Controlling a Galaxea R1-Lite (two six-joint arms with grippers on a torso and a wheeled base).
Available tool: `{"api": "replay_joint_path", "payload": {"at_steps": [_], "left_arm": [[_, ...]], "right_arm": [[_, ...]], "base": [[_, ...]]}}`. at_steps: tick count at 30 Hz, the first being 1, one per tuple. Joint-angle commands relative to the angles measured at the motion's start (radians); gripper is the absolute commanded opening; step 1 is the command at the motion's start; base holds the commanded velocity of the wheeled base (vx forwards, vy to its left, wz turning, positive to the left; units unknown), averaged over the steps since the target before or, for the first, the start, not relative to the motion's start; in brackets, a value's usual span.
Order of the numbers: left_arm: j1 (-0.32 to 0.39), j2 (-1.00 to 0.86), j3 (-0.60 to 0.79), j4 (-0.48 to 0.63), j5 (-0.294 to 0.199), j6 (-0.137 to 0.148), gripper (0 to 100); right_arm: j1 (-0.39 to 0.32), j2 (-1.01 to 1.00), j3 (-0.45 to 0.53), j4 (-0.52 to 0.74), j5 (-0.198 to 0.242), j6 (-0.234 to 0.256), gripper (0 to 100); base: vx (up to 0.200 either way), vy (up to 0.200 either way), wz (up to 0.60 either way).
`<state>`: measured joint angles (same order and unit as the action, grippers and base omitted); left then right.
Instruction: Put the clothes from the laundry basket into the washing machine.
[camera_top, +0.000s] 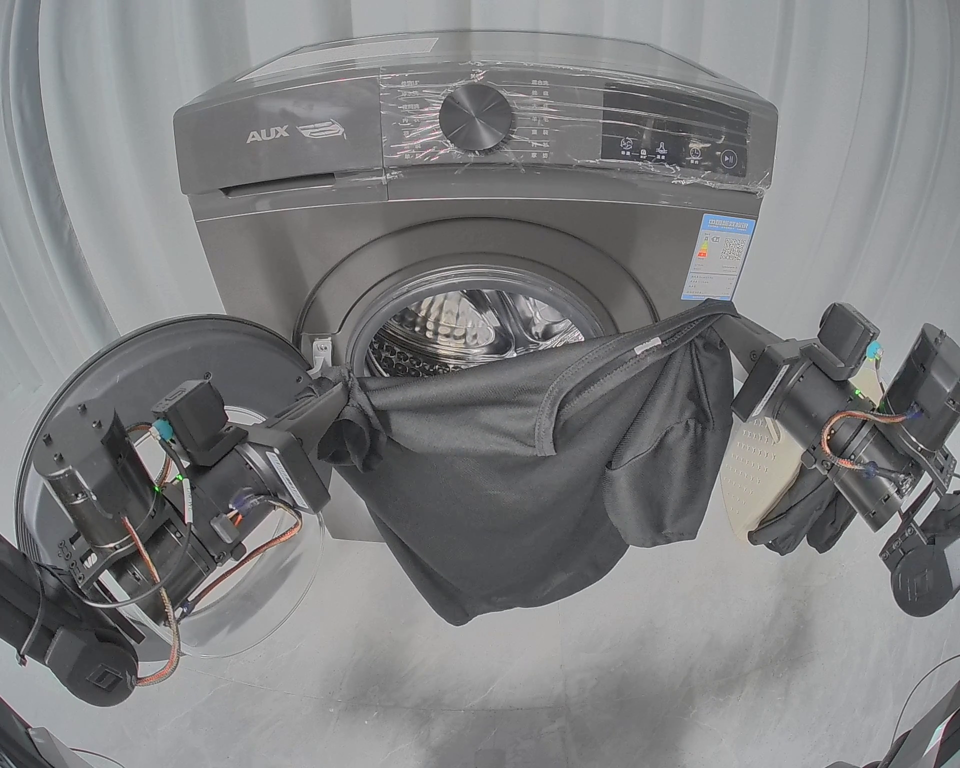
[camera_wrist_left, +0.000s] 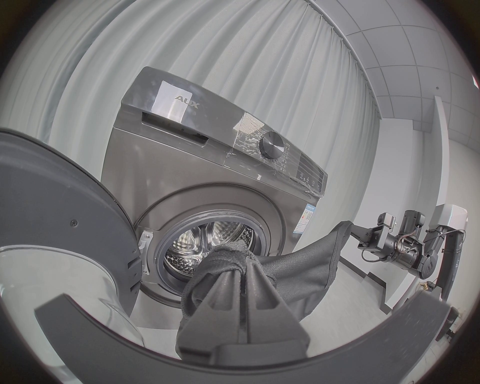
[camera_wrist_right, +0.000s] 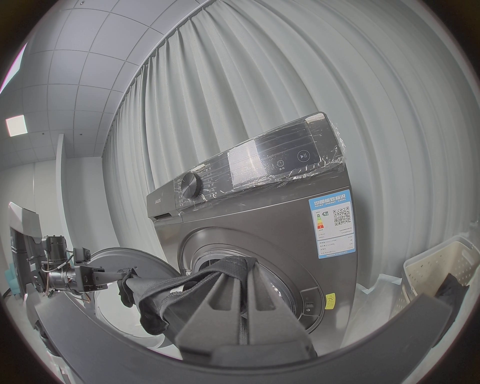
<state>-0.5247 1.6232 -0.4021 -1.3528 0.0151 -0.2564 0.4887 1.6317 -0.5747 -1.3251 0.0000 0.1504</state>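
A dark grey garment (camera_top: 520, 470) hangs stretched between both grippers just in front of the washing machine's open drum (camera_top: 470, 325). My left gripper (camera_top: 340, 390) is shut on the garment's left end, beside the door hinge. My right gripper (camera_top: 722, 318) is shut on its right end, level with the drum's right rim. The cloth sags below the opening, and its top edge crosses the drum's lower part. In the left wrist view the left gripper (camera_wrist_left: 243, 272) pinches bunched cloth. In the right wrist view the right gripper (camera_wrist_right: 244, 272) does the same. The laundry basket (camera_top: 760, 475) stands right of the machine with dark clothes (camera_wrist_right: 450, 292) inside.
The round washer door (camera_top: 150, 400) swings open to the left, right behind my left arm. Pale curtains (camera_top: 100, 150) hang behind the grey washing machine (camera_top: 300, 240). Bare grey floor (camera_top: 600, 660) lies in front of it.
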Motion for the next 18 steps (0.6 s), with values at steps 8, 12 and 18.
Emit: {"api": "replay_joint_path", "payload": {"at_steps": [8, 12, 18], "left_arm": [[-0.008, 0.001, 0.04, -0.003, -0.069, -0.004, 100], [-0.032, 0.015, 0.049, -0.005, -0.073, 0.0, 100], [-0.038, 0.041, 0.063, -0.008, -0.069, 0.002, 100]], "right_arm": [[0.027, 0.023, -0.01, 0.001, -0.002, 0.003, 0], [0.045, 0.096, -0.085, 0.01, -0.005, 0.003, 0], [0.102, 0.158, -0.146, 0.018, -0.012, 0.001, 0]], "base": [[0.0, 0.0, 0.0], [0.0, 0.0, 0.0], [0.0, 0.0, 0.0]]}}
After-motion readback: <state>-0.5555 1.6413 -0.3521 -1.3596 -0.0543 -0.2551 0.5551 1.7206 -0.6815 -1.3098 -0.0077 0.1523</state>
